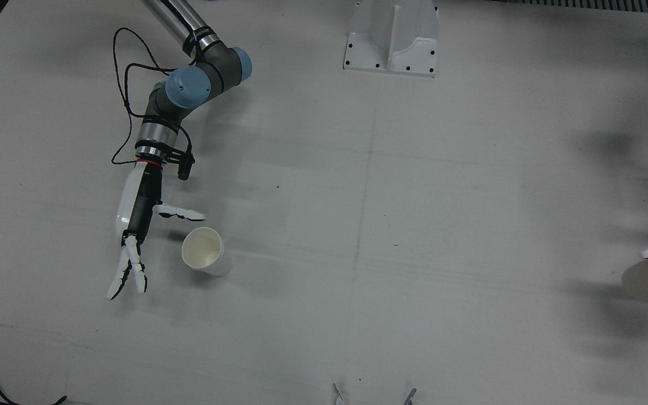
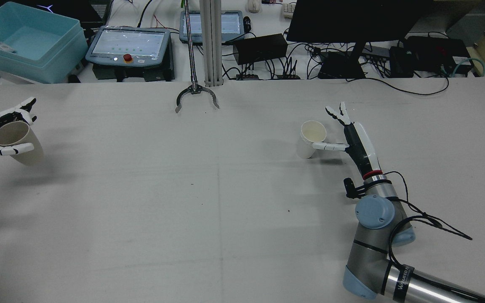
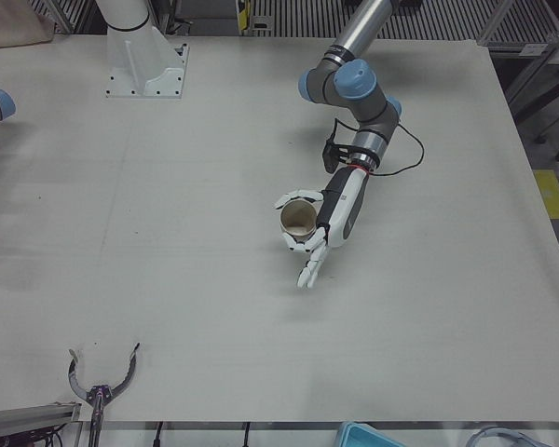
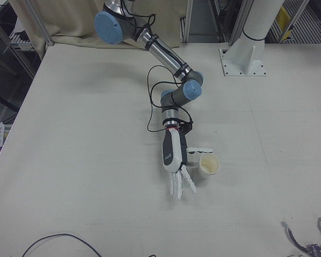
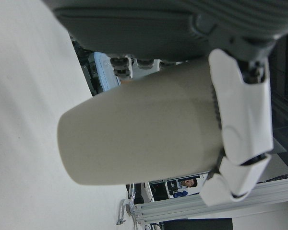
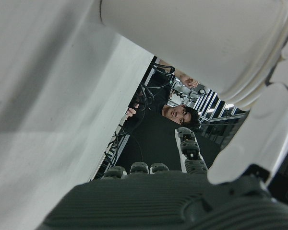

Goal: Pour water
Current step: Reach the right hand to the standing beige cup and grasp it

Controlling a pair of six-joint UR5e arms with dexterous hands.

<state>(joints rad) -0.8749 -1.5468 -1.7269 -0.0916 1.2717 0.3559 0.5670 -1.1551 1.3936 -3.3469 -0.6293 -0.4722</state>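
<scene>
Across the table, the two cups are well apart, so the step in hand, as I judge it, is to get both held and brought together.

The right arm lies low over the table, and the left arm reaches out on the left side.

The right hand holds nothing. Its fingers are straight and spread past the standing cup, and its thumb points along just beside the rim, seemingly apart from it from above.

The left hand is wrapped around the held cup, thumb in front and fingers behind. That cup is tilted a little, and its offset shadow suggests it is off the table. Whether either cup has water in it I cannot tell.

To do this well:
- The right hand should slide sideways until its palm meets the standing cup's wall.
- It should then curl around the middle of the cup, not the rim.
- The grip should be gentle, since a thin cup would buckle or tip if pushed from one side.
- The held cup should be levelled before it travels, and tipped only once its lip is over the other's mouth.

Counted:
- one table
- two arms
- two hands
- two cups
- one pair of tongs, standing upright at the far edge, away from both cups
</scene>
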